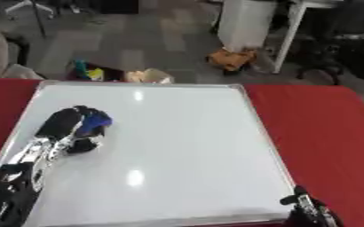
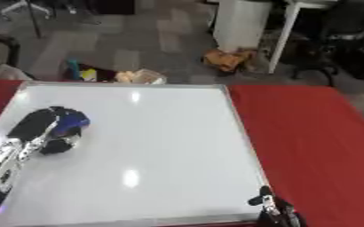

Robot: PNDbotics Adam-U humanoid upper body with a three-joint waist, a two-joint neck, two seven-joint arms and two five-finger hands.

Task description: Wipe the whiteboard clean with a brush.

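**Blue Brush on the Board**

Left eye view: the left hand had its fingers curled round the blue brush on the left part of the whiteboard. I could not tell which way the brush pointed. No writing showed.

Right eye view: the right hand rested with its fingers relaxed at the board's near right corner on the red surface.

A table covered in red carried a large whiteboard — silver-framed, lying flat and slightly askew (its surface glossy, with two bright glints) — leaving red bare along the right side and the left edge.
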